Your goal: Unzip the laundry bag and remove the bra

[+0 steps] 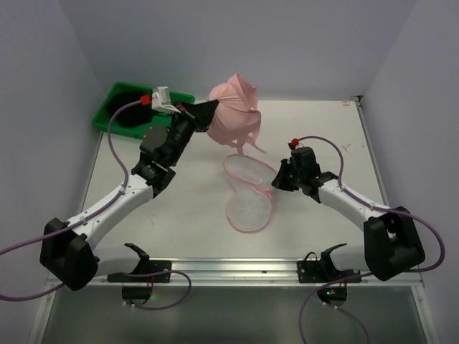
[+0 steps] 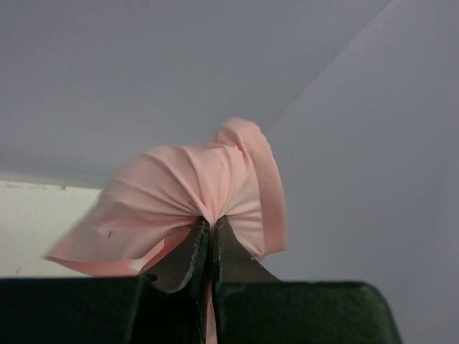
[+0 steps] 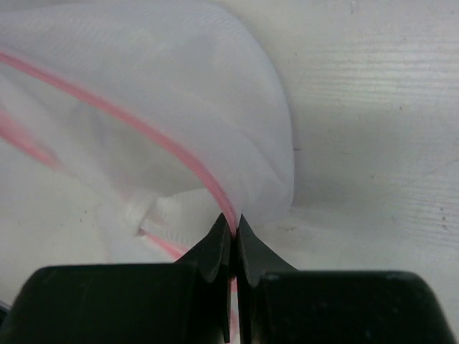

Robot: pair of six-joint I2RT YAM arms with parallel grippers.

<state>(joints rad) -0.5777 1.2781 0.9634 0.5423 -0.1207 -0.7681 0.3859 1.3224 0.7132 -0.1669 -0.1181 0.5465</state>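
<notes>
Table [image 1: 330, 129]: white surface filling the middle of the top view, with every other item on or over it.
Arms: the left arm [image 1: 122, 197] reaches from lower left up toward upper centre. The right arm [image 1: 351, 201] comes in from lower right toward the middle.
Green tray [image 1: 104, 111]: upper left corner of the table, behind the left arm's wrist.
Laundry bag [image 1: 249, 193]: centre of the table, lying unzipped with its two mesh halves spread open and its rim held up off the table at the right.
Bra [image 1: 233, 107]: pink and bunched, hanging in the air at upper centre, above and behind the bag. Its straps dangle toward the bag's far half; whether they touch it cannot be told.
Left gripper [image 1: 213, 108]: pinched tight on a fold of the bra, and its wrist view shows the cloth gathered between the tips.
Right gripper [image 1: 275, 180]: low at the bag's right edge, clamped on the pink zipper rim [image 3: 179, 161] and some mesh, holding the bag's edge up.
Step in hand: removal. The zip looks done and the bra appears out of the pouch.
Next move: probably carry the bra sideways until the straps clear the bag, then set it down while the right gripper keeps the bag anchored.
</notes>
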